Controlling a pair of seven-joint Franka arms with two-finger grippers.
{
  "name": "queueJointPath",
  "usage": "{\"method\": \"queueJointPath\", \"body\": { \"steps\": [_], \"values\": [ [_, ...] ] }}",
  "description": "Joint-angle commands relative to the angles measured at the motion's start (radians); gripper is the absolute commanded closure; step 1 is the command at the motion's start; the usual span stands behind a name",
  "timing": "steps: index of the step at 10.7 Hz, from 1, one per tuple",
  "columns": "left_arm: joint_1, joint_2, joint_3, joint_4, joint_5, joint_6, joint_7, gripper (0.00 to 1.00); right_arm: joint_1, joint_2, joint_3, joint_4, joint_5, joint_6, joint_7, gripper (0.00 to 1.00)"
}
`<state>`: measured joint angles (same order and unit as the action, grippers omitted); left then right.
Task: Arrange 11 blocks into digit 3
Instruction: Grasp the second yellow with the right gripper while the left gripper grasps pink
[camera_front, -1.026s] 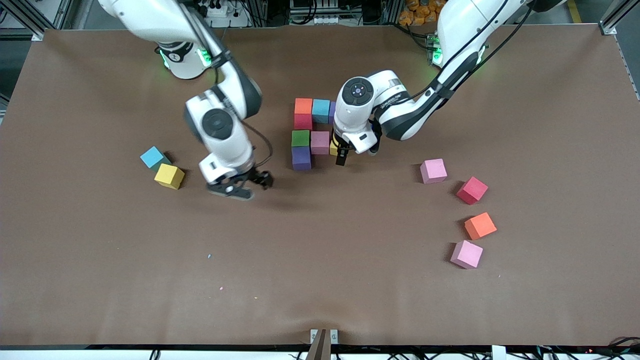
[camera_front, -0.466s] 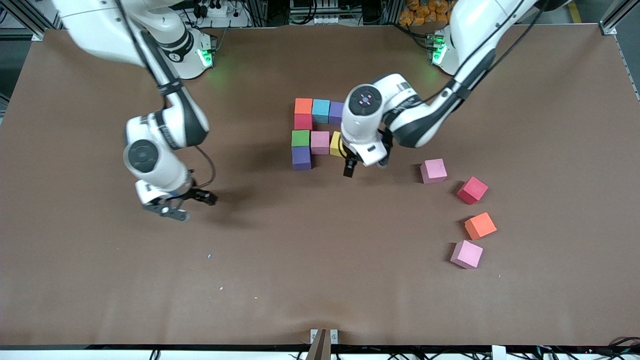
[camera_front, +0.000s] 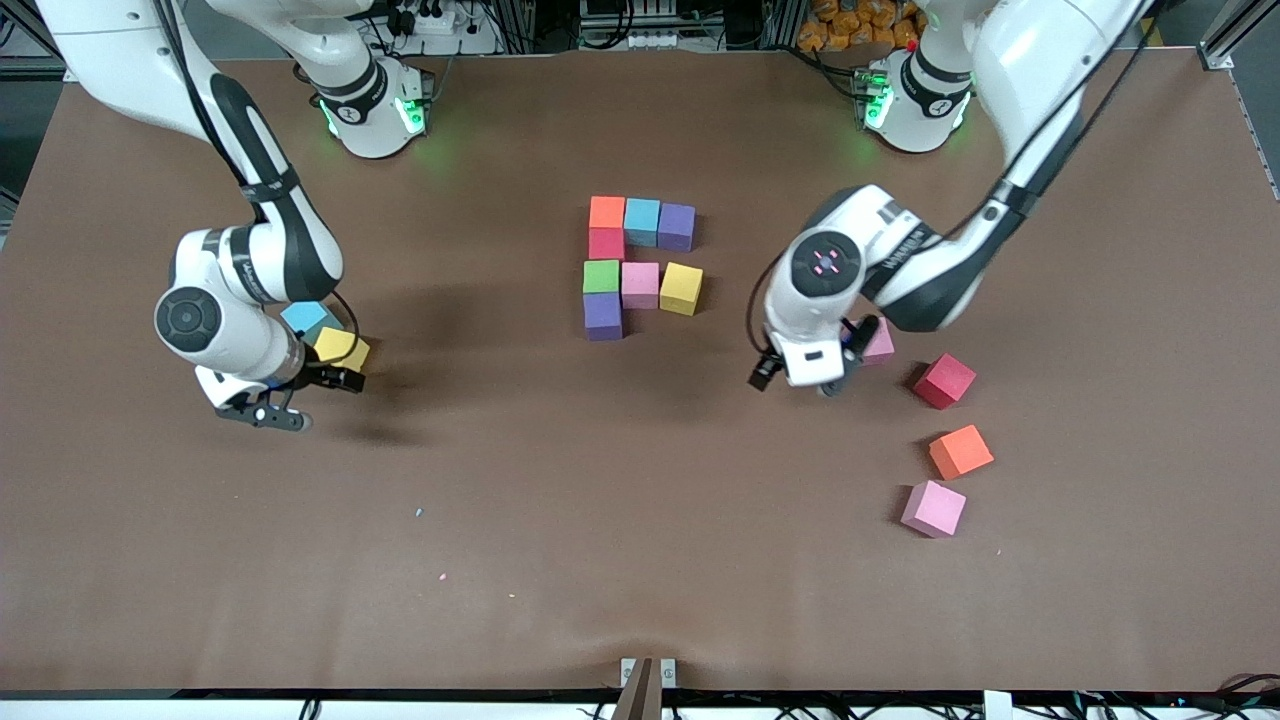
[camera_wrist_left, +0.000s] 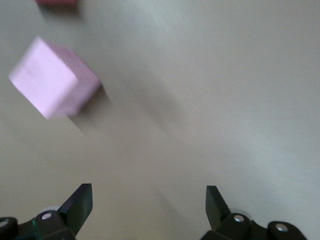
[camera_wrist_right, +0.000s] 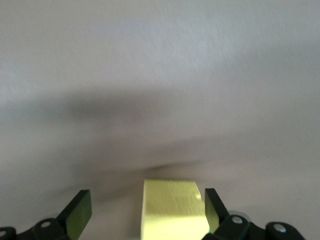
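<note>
The blocks of the digit 3 figure (camera_front: 640, 262) sit mid-table. Its rows are orange, light blue, purple and green, pink, yellow (camera_front: 681, 288), joined by a column of orange, red, green, purple. My left gripper (camera_front: 795, 383) (camera_wrist_left: 147, 200) hovers open and empty over bare table beside a loose pink block (camera_front: 882, 341) (camera_wrist_left: 52, 77). My right gripper (camera_front: 300, 398) (camera_wrist_right: 145, 205) is open and low at a loose yellow block (camera_front: 340, 348) (camera_wrist_right: 172, 207). That block lies between the fingers, close to one of them. A light blue block (camera_front: 303, 316) touches the yellow one.
Loose red (camera_front: 943, 380), orange (camera_front: 960, 451) and pink (camera_front: 933, 508) blocks lie toward the left arm's end, nearer the front camera than the figure. Brown table (camera_front: 600, 500) stretches wide and bare in front of the figure.
The right arm swung from mid-table toward its own end and now straddles the loose yellow block. The left gripper left the figure's yellow block and moved over beside the loose pink block.
</note>
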<state>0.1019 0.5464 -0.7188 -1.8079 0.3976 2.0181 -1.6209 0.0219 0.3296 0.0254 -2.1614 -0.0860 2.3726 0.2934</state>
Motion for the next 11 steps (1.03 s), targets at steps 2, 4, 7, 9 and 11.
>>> {"method": "queueJointPath", "body": {
  "steps": [2,4,7,9,11],
  "values": [
    [0.079,-0.065,-0.010,-0.057,0.004,-0.095,0.276,0.00,-0.010,-0.072,0.019,-0.139,0.022,0.107,-0.010,0.00],
    [0.142,-0.106,-0.010,-0.119,0.015,-0.093,0.478,0.00,-0.020,-0.081,0.018,-0.143,0.022,0.109,-0.058,0.00],
    [0.216,-0.102,-0.010,-0.155,0.017,-0.075,0.802,0.00,-0.049,-0.077,0.018,-0.144,0.022,0.108,-0.089,0.00],
    [0.251,-0.098,-0.010,-0.221,0.018,0.014,0.840,0.00,-0.056,-0.064,0.019,-0.152,0.022,0.119,-0.091,0.00],
    [0.251,-0.094,-0.010,-0.264,0.020,0.085,0.842,0.00,-0.065,-0.057,0.021,-0.167,0.032,0.126,-0.089,0.00]
  ]
}}
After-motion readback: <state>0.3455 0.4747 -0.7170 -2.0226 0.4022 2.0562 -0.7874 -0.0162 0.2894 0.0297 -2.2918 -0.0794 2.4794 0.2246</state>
